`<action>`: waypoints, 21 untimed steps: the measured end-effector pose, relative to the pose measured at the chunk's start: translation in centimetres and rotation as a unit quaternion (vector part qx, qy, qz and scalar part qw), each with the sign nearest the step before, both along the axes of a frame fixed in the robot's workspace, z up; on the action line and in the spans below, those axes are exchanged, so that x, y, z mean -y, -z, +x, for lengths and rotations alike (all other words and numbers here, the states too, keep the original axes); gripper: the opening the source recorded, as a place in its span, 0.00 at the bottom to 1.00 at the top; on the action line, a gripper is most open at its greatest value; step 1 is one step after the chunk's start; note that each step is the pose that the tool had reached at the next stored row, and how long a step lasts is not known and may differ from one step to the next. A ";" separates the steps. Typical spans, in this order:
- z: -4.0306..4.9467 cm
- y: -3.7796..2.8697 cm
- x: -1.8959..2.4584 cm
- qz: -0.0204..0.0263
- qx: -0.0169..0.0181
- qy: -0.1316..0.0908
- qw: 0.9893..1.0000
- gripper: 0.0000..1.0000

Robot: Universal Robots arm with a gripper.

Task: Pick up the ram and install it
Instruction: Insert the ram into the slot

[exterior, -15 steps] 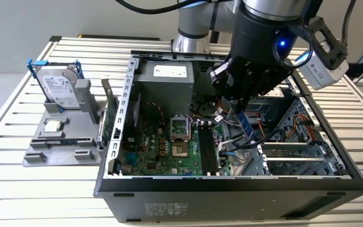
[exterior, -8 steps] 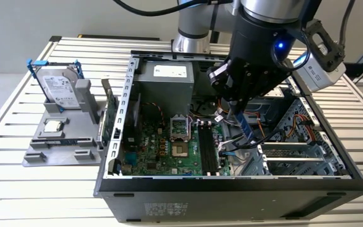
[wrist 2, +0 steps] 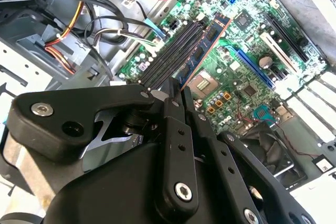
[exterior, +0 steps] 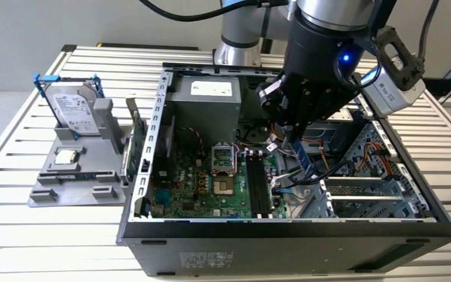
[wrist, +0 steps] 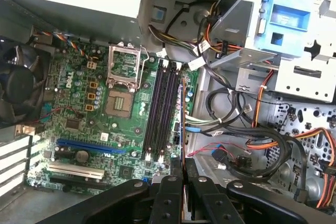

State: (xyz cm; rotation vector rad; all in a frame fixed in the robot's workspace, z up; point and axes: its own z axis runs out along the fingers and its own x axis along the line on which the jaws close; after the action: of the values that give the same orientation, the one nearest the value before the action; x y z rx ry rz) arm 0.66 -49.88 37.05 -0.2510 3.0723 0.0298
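Exterior view: the arm reaches down into an open computer case (exterior: 288, 226) lying on a slatted worktop (exterior: 22, 235). Its pincer (exterior: 298, 136) is closed narrowly on the ram (exterior: 304, 161), a thin blue stick that hangs edge-down from the fingertips, tilted, above the motherboard (exterior: 202, 194) and just beside the black memory slots (exterior: 258, 188). On the exterior view's left, a hard drive in a blue frame (exterior: 73, 111) stands on a grey holder (exterior: 77, 176), well apart from the case.

Second wrist view: the ram (wrist 2: 202, 51) extends straight out from the pincer (wrist 2: 176, 90), its far end near the slots (wrist 2: 173, 53), running roughly parallel to them.

First wrist view: the pincer (wrist: 182, 163) clamps the stick's edge (wrist: 182, 124), just beside the slots (wrist: 160, 111); the empty processor socket (wrist: 122, 90) lies near.
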 end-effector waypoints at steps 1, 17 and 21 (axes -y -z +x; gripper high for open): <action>0.00 0.00 -0.01 0.000 0.000 0.000 1.000 0.00; 0.00 0.06 -0.04 0.000 -0.002 0.001 1.000 0.00; 0.00 0.21 -0.09 0.000 -0.002 0.001 1.000 0.00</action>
State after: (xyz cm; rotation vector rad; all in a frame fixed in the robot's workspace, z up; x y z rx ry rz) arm 0.66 -49.79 36.84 -0.2476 3.0763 0.0304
